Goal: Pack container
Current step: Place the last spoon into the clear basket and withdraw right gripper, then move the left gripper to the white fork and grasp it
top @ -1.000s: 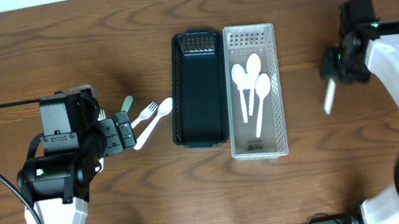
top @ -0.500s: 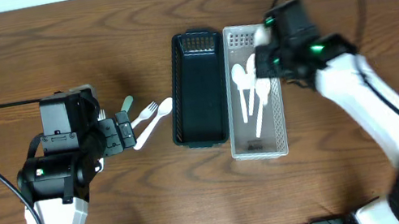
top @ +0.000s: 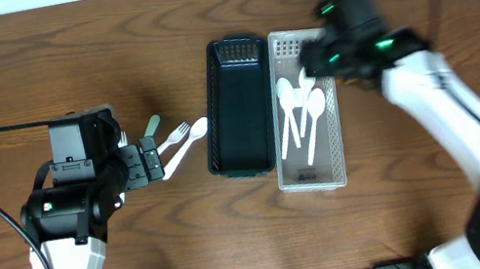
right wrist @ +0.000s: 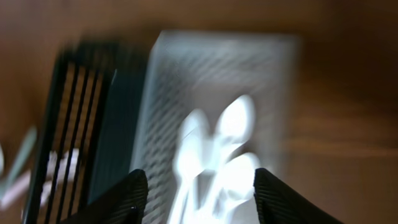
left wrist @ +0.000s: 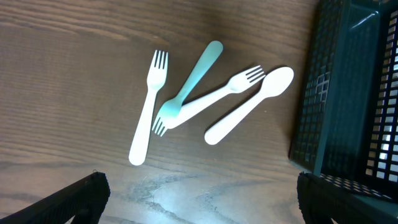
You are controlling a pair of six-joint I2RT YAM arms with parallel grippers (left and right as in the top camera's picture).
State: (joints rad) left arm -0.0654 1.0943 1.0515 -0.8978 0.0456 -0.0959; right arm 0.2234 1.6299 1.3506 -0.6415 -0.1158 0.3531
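Your left gripper (left wrist: 202, 196) stands with its fingers spread wide, grasping nothing, above the table (left wrist: 74, 56). Just beyond it lie four loose pieces. There is a white fork (left wrist: 148, 112), a teal fork (left wrist: 189, 84) overlapping a second white fork (left wrist: 214, 96), and a white spoon (left wrist: 249, 106) nearest the dark basket (top: 240, 105). Against that basket's side sits the white basket (top: 335, 157), holding the white spoons (top: 300, 109). Your right gripper (top: 314, 60) hovers over its far end. The wrist view is blurred, but the fingers (right wrist: 121, 199) show apart, gripping nothing.
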